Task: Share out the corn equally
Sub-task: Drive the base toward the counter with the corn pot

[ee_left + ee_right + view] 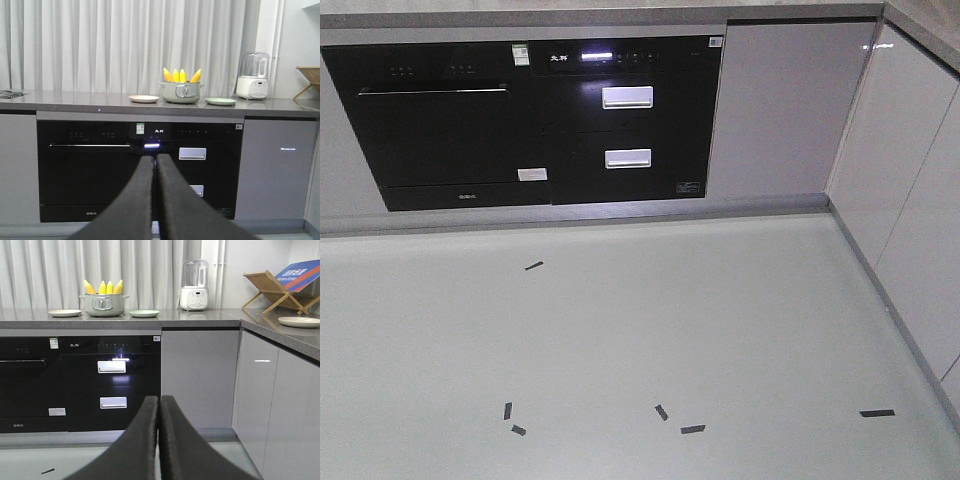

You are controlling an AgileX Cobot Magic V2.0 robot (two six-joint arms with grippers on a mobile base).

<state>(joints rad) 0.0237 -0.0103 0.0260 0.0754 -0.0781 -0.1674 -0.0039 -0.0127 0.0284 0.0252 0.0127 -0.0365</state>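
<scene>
Several yellow corn cobs (pixel 181 75) stand upright in a grey-green pot (pixel 181 92) on the far counter. The corn (pixel 104 287) and its pot (pixel 103 305) also show in the right wrist view. A cream plate (pixel 143 98) lies left of the pot and a pale green plate (pixel 220 101) right of it. My left gripper (pixel 155 159) is shut and empty, a little above counter height in front of the black appliances, far from the counter. My right gripper (pixel 159 399) is likewise shut on nothing, a little above counter height.
Black built-in appliances (pixel 535 120) fill the cabinet front under the counter (pixel 150 107). A white blender (pixel 194 285) stands right of the plates. A wooden rack (pixel 274 289) and another plate (pixel 299 321) sit on the side counter. Black tape marks (pixel 691 428) dot the pale floor.
</scene>
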